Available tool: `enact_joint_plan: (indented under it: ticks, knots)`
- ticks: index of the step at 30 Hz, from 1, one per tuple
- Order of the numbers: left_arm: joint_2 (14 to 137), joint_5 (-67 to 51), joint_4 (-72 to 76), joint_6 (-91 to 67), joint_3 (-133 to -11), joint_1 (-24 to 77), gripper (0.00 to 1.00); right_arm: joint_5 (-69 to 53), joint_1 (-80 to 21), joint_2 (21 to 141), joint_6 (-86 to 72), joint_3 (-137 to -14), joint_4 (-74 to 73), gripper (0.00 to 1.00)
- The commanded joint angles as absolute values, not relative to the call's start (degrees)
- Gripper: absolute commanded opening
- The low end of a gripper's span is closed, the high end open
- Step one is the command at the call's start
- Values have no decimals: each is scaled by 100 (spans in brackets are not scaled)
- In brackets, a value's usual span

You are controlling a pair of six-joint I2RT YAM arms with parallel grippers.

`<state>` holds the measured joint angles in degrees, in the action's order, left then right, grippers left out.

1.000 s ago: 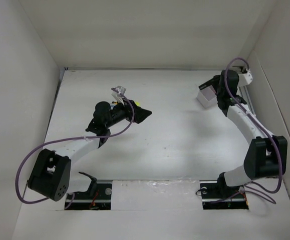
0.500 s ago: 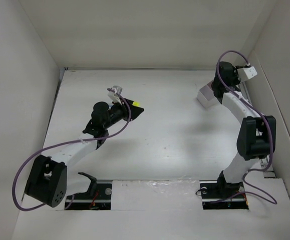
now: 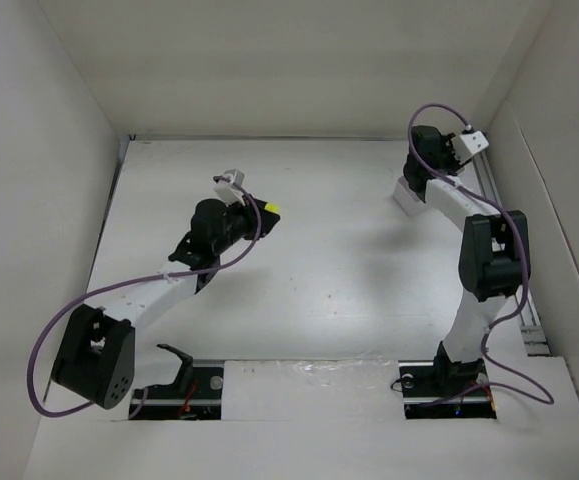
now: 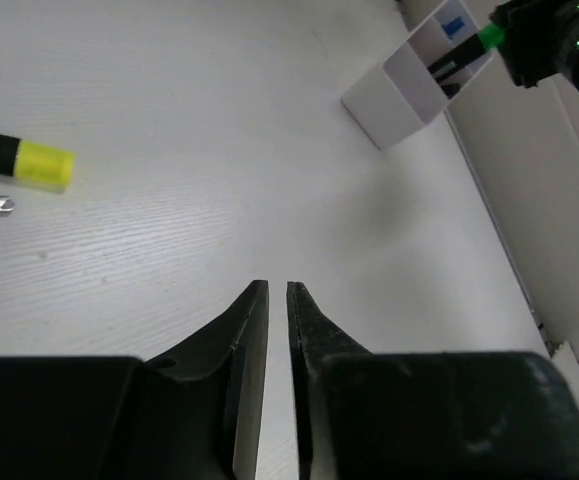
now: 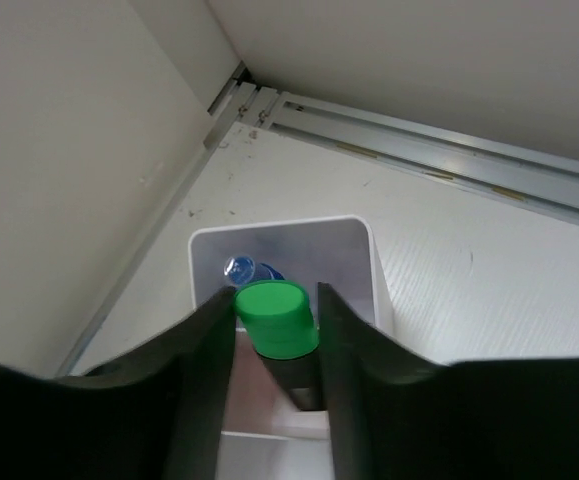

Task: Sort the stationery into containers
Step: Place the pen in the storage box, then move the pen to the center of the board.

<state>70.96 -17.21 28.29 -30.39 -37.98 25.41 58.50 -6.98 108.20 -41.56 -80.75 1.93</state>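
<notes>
The left hand (image 4: 277,290), clenched almost shut on nothing, has drawn back slightly from the yellow-ended highlighter (image 4: 19,160) lying on the counter (image 4: 219,200). The right arm has folded more upright and swung its wrist leftward over the white box (image 5: 369,262) in the far right corner. The right wrist view shows the right hand (image 5: 274,300) grasping the green-ended highlighter (image 5: 272,318), cap up, pointing down into the box just beside the blue-capped bottle (image 5: 239,268).

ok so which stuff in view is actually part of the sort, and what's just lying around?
Job: green highlighter; yellow highlighter; blue-capped bottle; white box.
Lying about: purple cable; aluminium rail along the wall.
</notes>
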Motion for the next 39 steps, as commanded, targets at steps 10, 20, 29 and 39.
enact_joint_plan:
  ticks: [10, 20, 29, 39]
  knots:
    - [7312, 351, 1898, -2988, -4359, 2558, 49, 5530, -1133, 9625, -4604, -7911, 221, 68]
    - [8259, 1071, 1224, -3646, -5202, 2418, 49, 3465, -1845, 7972, -5590, -6224, 114, 0]
    - [10167, 1345, 396, -4017, -7030, 2145, 41, 2761, -2663, 7121, -5854, -5177, -360, 5]
    - [11100, 1265, 53, -4148, -7795, 2013, 39, 1855, -2602, 6539, -5573, -4904, -659, 36]
